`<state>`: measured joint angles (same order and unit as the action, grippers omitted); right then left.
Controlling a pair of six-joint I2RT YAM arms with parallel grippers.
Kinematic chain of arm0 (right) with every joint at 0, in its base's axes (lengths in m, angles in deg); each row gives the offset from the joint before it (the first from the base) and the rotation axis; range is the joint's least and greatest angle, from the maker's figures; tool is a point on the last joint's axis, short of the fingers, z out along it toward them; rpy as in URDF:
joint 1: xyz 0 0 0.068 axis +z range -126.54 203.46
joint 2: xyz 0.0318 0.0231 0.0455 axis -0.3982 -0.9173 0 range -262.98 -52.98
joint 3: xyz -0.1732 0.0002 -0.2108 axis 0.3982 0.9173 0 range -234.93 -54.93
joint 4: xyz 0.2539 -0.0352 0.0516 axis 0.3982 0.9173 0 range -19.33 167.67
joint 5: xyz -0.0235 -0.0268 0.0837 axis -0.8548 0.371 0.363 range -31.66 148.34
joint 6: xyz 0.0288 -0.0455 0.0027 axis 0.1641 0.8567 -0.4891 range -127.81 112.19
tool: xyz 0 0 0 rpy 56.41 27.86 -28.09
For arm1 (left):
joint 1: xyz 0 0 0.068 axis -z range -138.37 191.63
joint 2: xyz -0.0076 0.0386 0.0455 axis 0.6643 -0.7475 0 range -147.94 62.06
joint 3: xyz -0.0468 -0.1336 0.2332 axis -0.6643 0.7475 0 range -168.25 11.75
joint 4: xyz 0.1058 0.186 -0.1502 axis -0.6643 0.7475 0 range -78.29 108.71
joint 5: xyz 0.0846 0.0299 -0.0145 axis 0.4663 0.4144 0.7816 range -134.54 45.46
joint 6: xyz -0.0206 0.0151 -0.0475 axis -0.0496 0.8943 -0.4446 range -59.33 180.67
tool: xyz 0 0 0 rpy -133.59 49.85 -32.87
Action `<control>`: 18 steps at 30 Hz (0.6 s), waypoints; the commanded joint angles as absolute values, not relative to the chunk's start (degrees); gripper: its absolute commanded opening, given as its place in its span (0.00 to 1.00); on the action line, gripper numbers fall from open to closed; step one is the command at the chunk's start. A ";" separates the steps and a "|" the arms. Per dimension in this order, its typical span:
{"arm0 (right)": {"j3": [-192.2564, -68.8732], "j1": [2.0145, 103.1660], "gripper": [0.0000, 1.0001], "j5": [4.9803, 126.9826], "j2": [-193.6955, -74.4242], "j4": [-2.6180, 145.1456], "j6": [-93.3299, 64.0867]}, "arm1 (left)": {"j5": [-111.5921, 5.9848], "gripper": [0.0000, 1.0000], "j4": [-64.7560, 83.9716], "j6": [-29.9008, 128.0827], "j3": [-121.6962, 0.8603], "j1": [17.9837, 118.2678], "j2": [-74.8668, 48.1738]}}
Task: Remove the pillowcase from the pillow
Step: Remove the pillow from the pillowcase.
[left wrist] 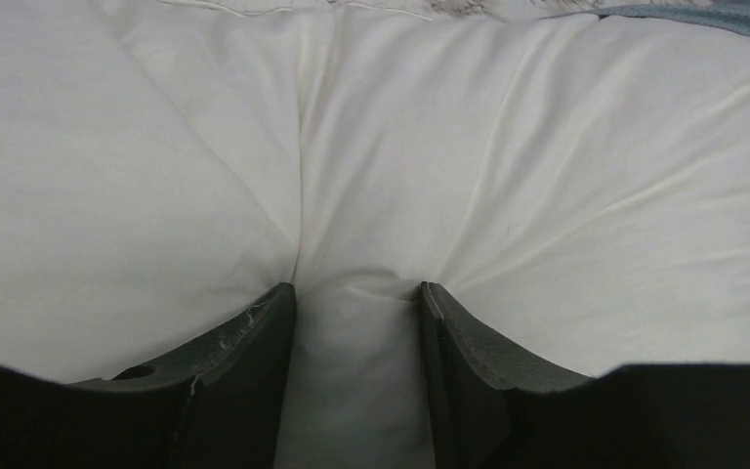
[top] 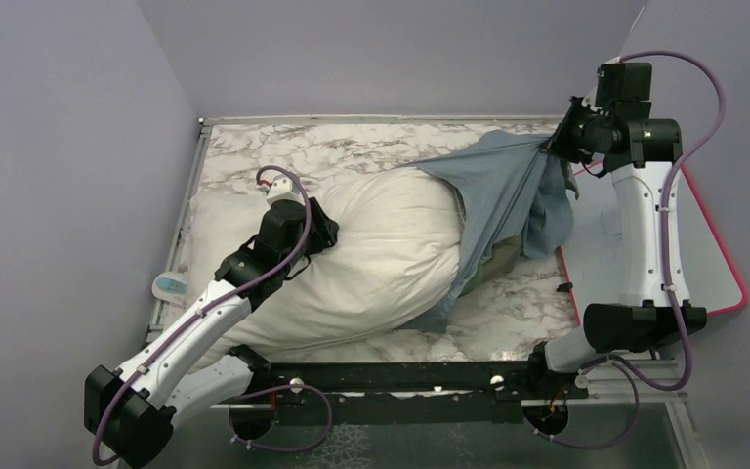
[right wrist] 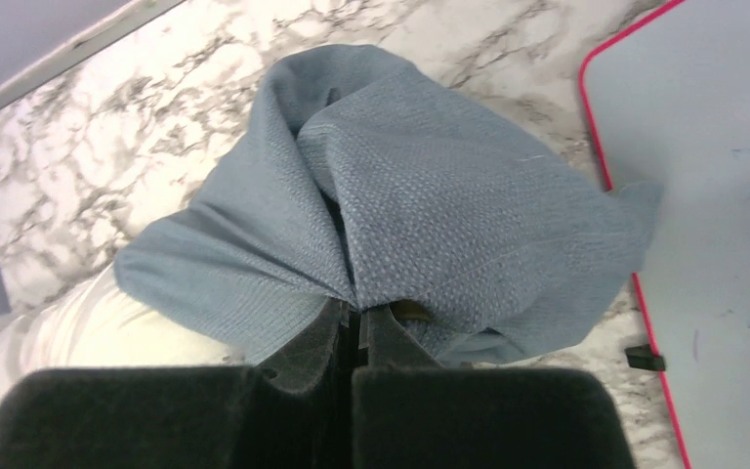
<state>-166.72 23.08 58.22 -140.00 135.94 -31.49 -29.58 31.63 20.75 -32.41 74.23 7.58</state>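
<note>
Top external puts the plump white stuffed pillow (top: 381, 256) mid-frame, its right end inside the dusty grey-blue cloth pillowcase (top: 508, 186) stretched toward upper right. Right tool (top: 555, 147) clamps bunched cloth; left tool (top: 320, 233) pinches a pillow fold. Should that left pinch slip, the pillow could drag along.

We see the plump white pillow (top: 381, 249) lying mostly bare, the grey-blue pillowcase (top: 508, 186) bunched over its 3 o'clock end.

Table (top: 303, 147), marble-patterned. Laid upon it: white pillow (top: 391, 254), centre; lower edge of grey-blue pillowcase (top: 508, 186); pink-rimmed whiteboard (top: 708, 249), right side; small black object (top: 563, 287) beside whiteboard.
</note>
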 commanded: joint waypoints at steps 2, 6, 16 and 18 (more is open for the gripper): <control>-161.56 19.76 0.01 65.25 -135.33 122.45 -30.71 | -36.36 0.58 41.15 30.48 -34.07 73.35 8.03; -152.13 19.73 0.01 72.28 -134.20 120.60 -30.50 | -42.61 0.69 36.07 37.08 -40.77 75.58 7.50; -141.42 19.77 0.01 72.07 -132.50 119.01 -28.41 | -36.13 0.83 35.84 52.04 -57.44 102.87 -10.97; -140.44 19.78 0.01 72.50 -132.23 119.03 -28.14 | -34.86 0.88 36.40 53.41 -58.96 105.76 -14.78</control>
